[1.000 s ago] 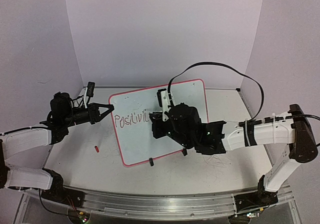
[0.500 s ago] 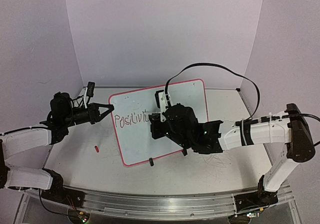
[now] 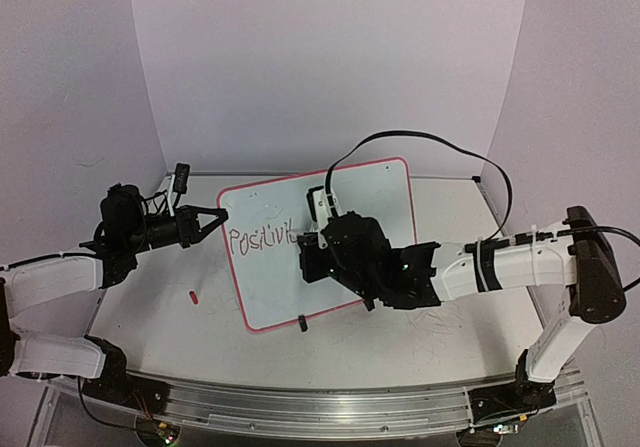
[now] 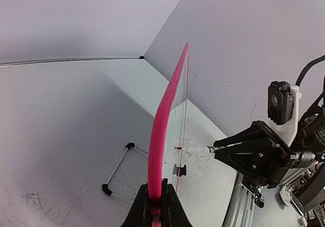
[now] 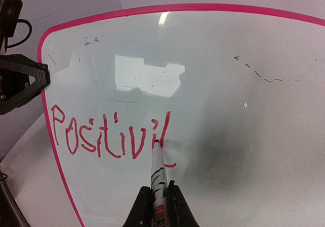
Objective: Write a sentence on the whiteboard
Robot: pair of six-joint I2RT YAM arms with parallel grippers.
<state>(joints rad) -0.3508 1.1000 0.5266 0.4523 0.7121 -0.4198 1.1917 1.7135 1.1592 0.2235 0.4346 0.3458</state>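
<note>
1. The whiteboard [image 3: 378, 193] stands propped on the middle of the table [image 3: 140, 312], between the two arms. Its writing face is turned toward the right arm.
2. The sentence [image 5: 101, 135] sits on the left half of that face, well below the top rim. So far it reads roughly "Positivi", with one more stroke begun at its right end.
3. The left gripper [image 4: 154, 200] is pinched narrow on the board's pink left rim and steadies it.
4. The right gripper [image 5: 155, 206] is closed around the marker [image 5: 157, 172]. The marker's tip touches the board just at the last letter.
5. The relation that matters, as I judge it:
   - The line runs left to right along the board's long axis.
   - The bare surface for the remaining words lies to the right of the tip.
   - The right arm is the nearer one and already holds the pen there, so it should travel rightward, level with the letters.
6. Count:
   - one board
   - one marker
   - one line of lettering
   - two black clip feet [image 3: 302, 322] on the near edge
   - one small red piece [image 3: 192, 295] lying on the table to the board's left, possibly a cap
</note>
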